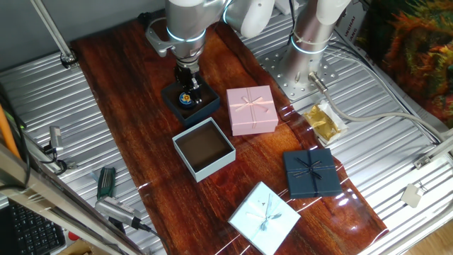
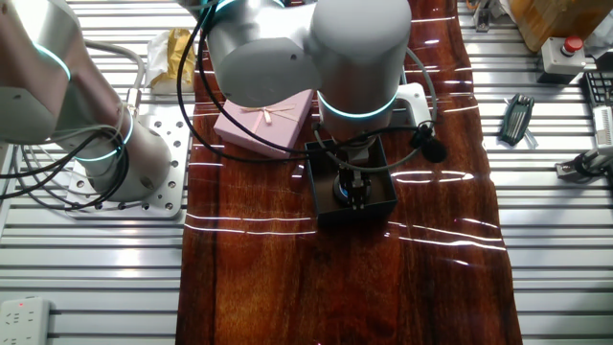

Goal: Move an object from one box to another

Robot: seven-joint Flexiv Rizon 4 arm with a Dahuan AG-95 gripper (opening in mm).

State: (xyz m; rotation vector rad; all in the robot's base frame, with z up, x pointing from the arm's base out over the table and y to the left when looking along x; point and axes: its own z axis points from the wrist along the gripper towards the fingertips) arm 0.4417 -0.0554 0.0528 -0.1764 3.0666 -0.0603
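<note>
Gripper (image 1: 188,93) is sitting down inside the navy box (image 1: 203,106), near the far-left part of the wooden counter (image 1: 134,92). Fingers are straddling the disc (image 1: 185,99), which is showing blue rim and orange centre between them. Can't tell from either view whether the fingers are actually clamping it or just sitting beside it; in the other fixed view the wrist is blocking most of the box interior and only a hint of blue is showing at the disc (image 2: 343,193).

Progress, as I'm reading it: early. Disc is sitting in the source box, looking low, at or near the box floor. Approach and descent look done; a confirmed grasp, the lift, the transfer and the release are all remaining.

Target, the pale blue open box (image 1: 204,148), is lying just beside the navy one toward the counter's middle, brown inside showing nothing in it. Short hop, so the carry should be trivial once the disc is up.

Distractors: pink box (image 1: 251,110) is sitting right next to both, toward the right edge. Ribboned navy gift box (image 1: 311,173) and ribboned pale blue gift box (image 1: 265,217) are sitting down by the near-right corner, well apart from the action.

Risk I'm seeing: disc is small and flat, so it could be slipping out on the lift.
</note>
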